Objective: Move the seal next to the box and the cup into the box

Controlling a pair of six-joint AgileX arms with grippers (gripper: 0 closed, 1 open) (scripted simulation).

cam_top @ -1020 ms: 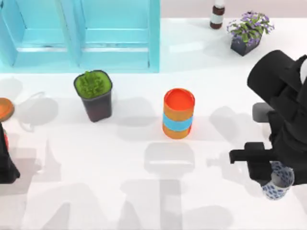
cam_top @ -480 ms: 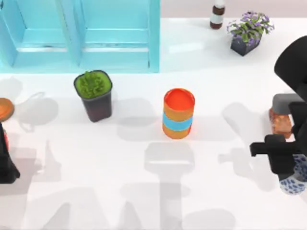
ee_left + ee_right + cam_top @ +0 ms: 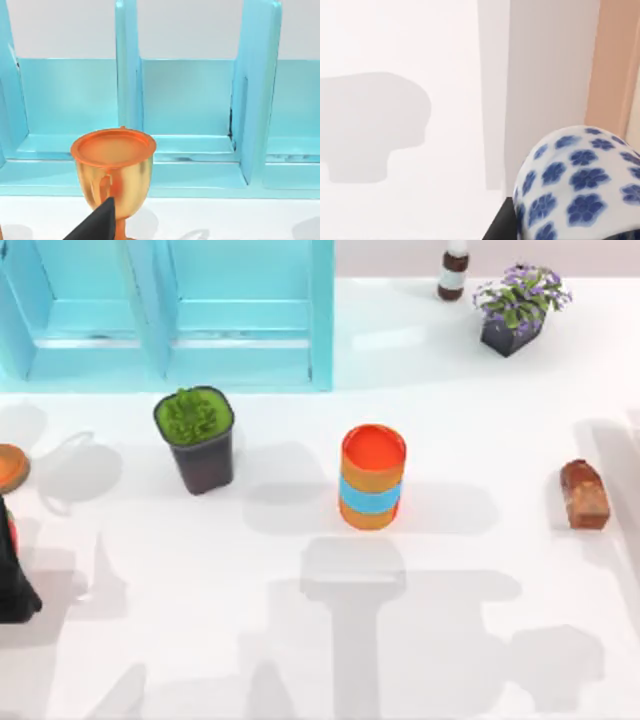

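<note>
Right gripper: your wrist view shows the cup (image 3: 580,185) pressed close against a dark finger (image 3: 500,225); whether it is clamped, you cannot tell.
Seal: lies alone near the worktop's right edge (image 3: 584,494).
Box: tan, off the top view's right edge.
Left arm: parked at the left edge (image 3: 12,575), by an orange goblet (image 3: 113,170).

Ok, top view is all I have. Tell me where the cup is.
Observer: The cup is close up in the right wrist view, white with blue flowers, above the white tabletop.
Operator: Now the far left. Describe what stands there.
Observer: The left wrist view shows a golden goblet, upright, in front of the blue shelf and its open compartments.
</note>
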